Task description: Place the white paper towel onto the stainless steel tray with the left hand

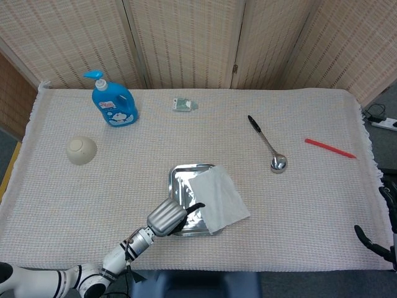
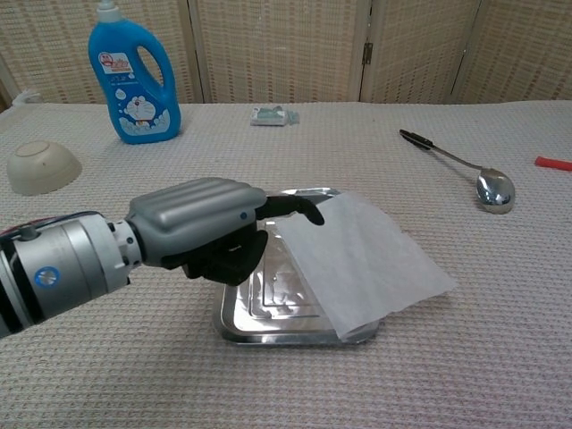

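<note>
Left hand [image 2: 210, 228] over tray [image 2: 239, 319], one finger extended, others curled, gripping nothing, tip at paper towel [image 2: 362, 264] edge.

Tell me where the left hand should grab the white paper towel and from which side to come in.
Pinch the white paper towel at its raised left edge near the far corner, which stands above the stainless steel tray floor. Come in from the left, where the left hand hovers with a finger pointing at that edge. The right part overhangs the tray rim and droops toward the cloth, probably harder to get under.
</note>
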`<action>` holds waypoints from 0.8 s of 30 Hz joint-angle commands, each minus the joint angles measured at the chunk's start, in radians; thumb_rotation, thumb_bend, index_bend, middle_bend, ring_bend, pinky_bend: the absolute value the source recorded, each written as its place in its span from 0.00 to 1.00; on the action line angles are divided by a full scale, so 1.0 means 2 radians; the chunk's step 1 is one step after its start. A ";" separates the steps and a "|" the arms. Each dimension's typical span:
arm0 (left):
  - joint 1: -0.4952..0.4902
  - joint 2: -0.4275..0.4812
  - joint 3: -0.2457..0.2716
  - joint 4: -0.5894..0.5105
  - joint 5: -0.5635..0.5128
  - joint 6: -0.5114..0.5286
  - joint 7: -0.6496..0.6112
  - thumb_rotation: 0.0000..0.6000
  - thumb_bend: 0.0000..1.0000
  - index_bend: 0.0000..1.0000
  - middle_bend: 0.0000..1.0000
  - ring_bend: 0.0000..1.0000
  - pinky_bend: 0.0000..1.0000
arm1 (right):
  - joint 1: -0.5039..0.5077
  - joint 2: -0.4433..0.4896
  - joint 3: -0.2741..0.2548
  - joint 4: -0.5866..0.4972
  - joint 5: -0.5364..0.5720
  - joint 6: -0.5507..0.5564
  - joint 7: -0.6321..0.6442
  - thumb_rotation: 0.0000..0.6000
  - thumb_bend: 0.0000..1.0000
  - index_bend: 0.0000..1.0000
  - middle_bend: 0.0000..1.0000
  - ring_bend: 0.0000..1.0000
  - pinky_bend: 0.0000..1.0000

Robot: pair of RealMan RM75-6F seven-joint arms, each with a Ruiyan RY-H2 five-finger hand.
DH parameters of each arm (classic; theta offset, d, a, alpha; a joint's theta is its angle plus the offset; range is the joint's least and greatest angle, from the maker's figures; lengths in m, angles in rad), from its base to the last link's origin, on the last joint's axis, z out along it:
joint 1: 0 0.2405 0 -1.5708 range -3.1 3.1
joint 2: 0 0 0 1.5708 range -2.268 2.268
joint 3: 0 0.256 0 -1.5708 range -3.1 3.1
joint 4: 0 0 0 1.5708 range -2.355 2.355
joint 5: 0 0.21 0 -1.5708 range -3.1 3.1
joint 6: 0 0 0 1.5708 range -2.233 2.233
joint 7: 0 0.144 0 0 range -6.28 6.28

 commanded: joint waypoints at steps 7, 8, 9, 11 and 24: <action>-0.044 -0.057 -0.017 0.056 -0.039 -0.057 0.040 1.00 0.98 0.25 1.00 1.00 1.00 | 0.000 0.009 -0.002 -0.004 0.009 -0.011 0.015 1.00 0.32 0.00 0.00 0.00 0.00; -0.046 -0.062 -0.016 0.061 -0.039 -0.058 0.042 1.00 0.98 0.24 1.00 1.00 1.00 | 0.000 0.010 -0.004 -0.005 0.008 -0.012 0.017 1.00 0.32 0.00 0.00 0.00 0.00; -0.047 -0.068 -0.016 0.067 -0.041 -0.060 0.043 1.00 0.98 0.24 1.00 1.00 1.00 | -0.001 0.012 -0.004 -0.006 0.008 -0.012 0.019 1.00 0.32 0.00 0.00 0.00 0.00; -0.050 -0.075 -0.016 0.077 -0.044 -0.063 0.042 1.00 0.98 0.25 1.00 1.00 1.00 | -0.002 0.013 -0.003 -0.006 0.009 -0.009 0.023 1.00 0.32 0.00 0.00 0.00 0.00; -0.056 -0.103 -0.012 0.123 -0.046 -0.059 0.036 1.00 0.98 0.28 1.00 1.00 1.00 | -0.003 0.016 0.000 -0.006 0.012 -0.007 0.031 1.00 0.32 0.00 0.00 0.00 0.00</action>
